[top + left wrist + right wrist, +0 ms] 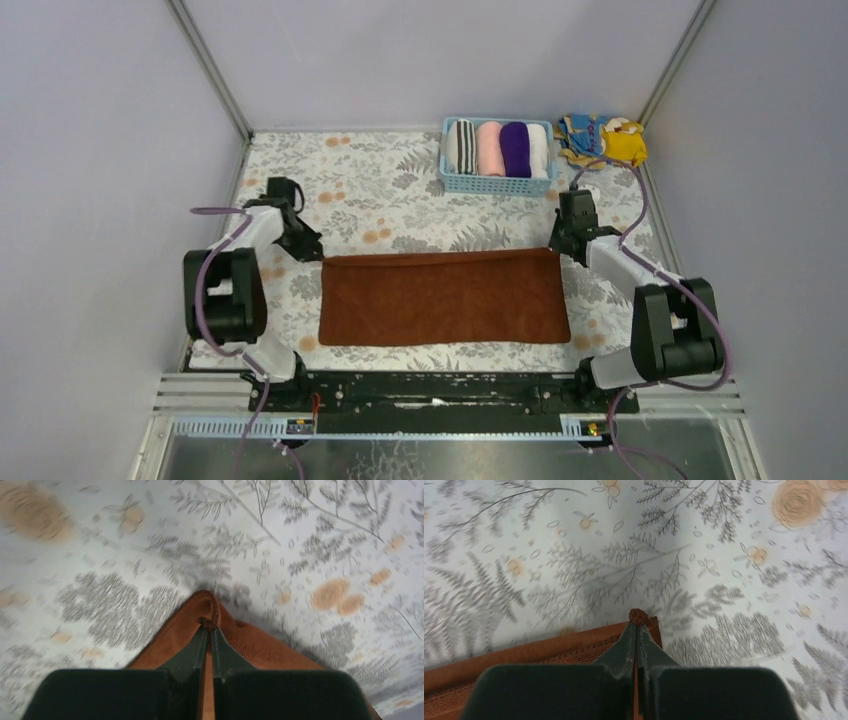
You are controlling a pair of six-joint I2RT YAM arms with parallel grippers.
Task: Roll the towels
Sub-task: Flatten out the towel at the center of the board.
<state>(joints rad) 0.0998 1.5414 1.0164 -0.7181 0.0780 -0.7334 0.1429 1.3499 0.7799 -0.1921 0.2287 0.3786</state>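
Your left tool (209, 625) is clenched on the far left corner of the rust-brown towel (443, 298); your right tool (638, 621) pinches its far right corner; the towel lies spread on the floral bench (380, 190), between the arms; the purple towel (515, 148) sits rolled in the blue basket (497, 184) at the far edge.

A blue basket (495, 185) is set on the floral-printed tabletop (400, 200), beyond the right fingers (625, 647) and slightly to their left. A striped towel (461, 147), a pink towel (489, 148) and a white towel (538, 150) are stood rolled inside it. A yellow-and-blue patterned cloth (603, 138) is seen crumpled just beside the basket, beyond those fingers to their right.
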